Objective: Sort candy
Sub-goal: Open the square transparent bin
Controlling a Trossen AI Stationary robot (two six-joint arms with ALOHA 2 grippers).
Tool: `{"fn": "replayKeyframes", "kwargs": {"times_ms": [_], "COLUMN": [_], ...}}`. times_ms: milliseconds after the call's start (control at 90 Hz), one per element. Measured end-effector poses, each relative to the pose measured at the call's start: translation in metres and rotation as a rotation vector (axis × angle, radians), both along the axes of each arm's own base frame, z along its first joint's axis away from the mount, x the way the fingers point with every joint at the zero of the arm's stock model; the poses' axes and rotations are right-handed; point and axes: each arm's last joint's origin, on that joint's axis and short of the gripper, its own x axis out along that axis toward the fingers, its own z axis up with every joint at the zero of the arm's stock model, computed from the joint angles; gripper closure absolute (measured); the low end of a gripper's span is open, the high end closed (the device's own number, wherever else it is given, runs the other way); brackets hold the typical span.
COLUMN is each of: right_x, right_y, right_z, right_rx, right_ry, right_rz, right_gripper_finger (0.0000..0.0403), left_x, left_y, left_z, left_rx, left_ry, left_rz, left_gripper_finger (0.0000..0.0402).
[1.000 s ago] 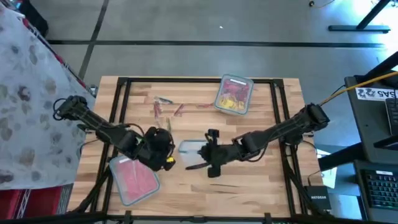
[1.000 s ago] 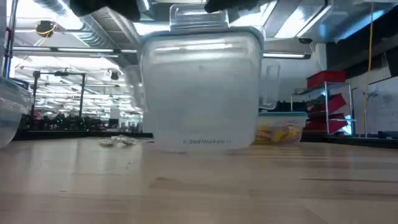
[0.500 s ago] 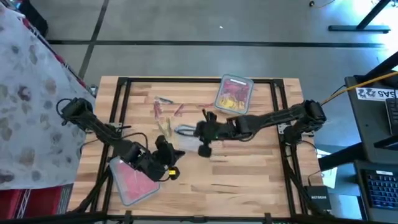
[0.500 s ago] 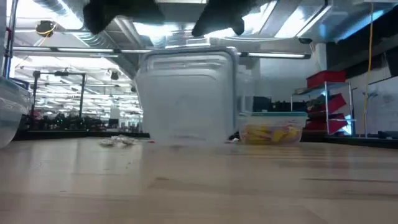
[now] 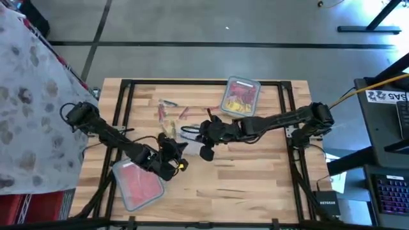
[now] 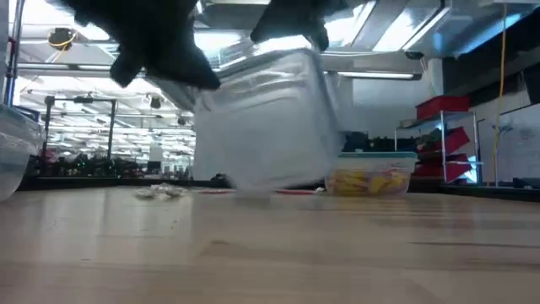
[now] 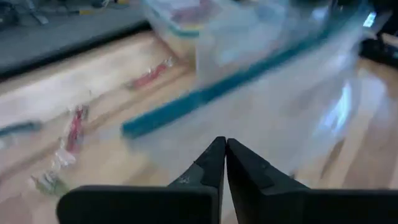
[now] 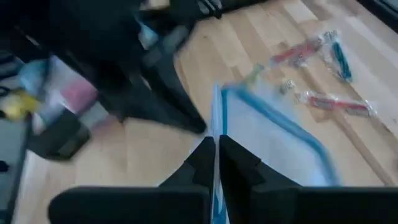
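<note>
Loosely scattered candy (image 5: pixel 171 114), beyond left end effector (image 5: pixel 174 148)

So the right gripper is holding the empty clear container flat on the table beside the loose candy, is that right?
Not quite: the right gripper does hold the empty clear container, but tilted, not flat. The low view shows it tipped in the air, beside the loose candy.
</note>
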Motion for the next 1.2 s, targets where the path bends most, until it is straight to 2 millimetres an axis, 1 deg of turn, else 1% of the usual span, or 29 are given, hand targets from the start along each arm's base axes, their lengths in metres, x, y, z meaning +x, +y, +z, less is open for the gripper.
{"fn": "replayKeyframes", "kwargs": {"times_ms": [133,189,256,311,400,522,633,722,833,956,1033,1111,1200], "right_x": [0.003,0.003,0.003,0.002,-0.002,-0.006,-0.008,-0.007,-0.007,-0.006,-0.005,-0.005,-0.005], "right_y": [0.001,0.001,0.001,0.004,0.010,0.021,0.028,0.027,0.022,0.016,0.016,0.018,0.020], "right_z": [0.021,0.027,0.029,0.028,0.024,0.008,-0.001,-0.002,-0.003,-0.004,-0.006,-0.007,0.000], "right_rx": [0.010,0.012,0.012,0.009,-0.015,-0.035,-0.044,-0.056,-0.067,-0.090,-0.095,-0.107,-0.137], "right_ry": [-0.074,-0.082,-0.079,-0.069,-0.025,0.032,0.033,0.033,0.047,0.053,0.047,0.046,0.012], "right_rz": [0.000,0.001,0.001,0.007,0.001,0.015,-0.002,-0.019,-0.036,-0.076,-0.088,-0.083,-0.080], "right_gripper_finger": [0.0403,0.0403,0.0403,0.0403,0.0403,0.0403,0.0403,0.0403,0.0402,0.0402,0.0403,0.0403,0.0402], "left_x": [-0.002,-0.002,-0.001,-0.002,-0.005,-0.012,-0.017,-0.018,-0.012,-0.004,0.002,0.005,0.006], "left_y": [-0.003,-0.004,-0.006,-0.008,-0.013,-0.022,-0.027,-0.035,-0.041,-0.040,-0.035,-0.029,-0.025], "left_z": [-0.015,-0.016,-0.015,-0.015,-0.009,0.000,0.008,0.013,0.022,0.031,0.041,0.042,0.045], "left_rx": [-0.031,-0.040,-0.059,-0.072,-0.089,-0.139,-0.190,-0.204,-0.193,-0.189,-0.160,-0.116,-0.097], "left_ry": [0.053,0.055,0.048,0.052,0.044,0.025,-0.001,-0.049,-0.108,-0.190,-0.258,-0.259,-0.257], "left_rz": [-0.017,-0.021,-0.032,-0.045,-0.072,-0.123,-0.160,-0.192,-0.262,-0.280,-0.236,-0.211,-0.208], "left_gripper_finger": [0.0402,0.0402,0.0402,0.0402,0.0402,0.0402,0.0401,0.0401,0.0402,0.0402,0.0401,0.0402,0.0402]}}
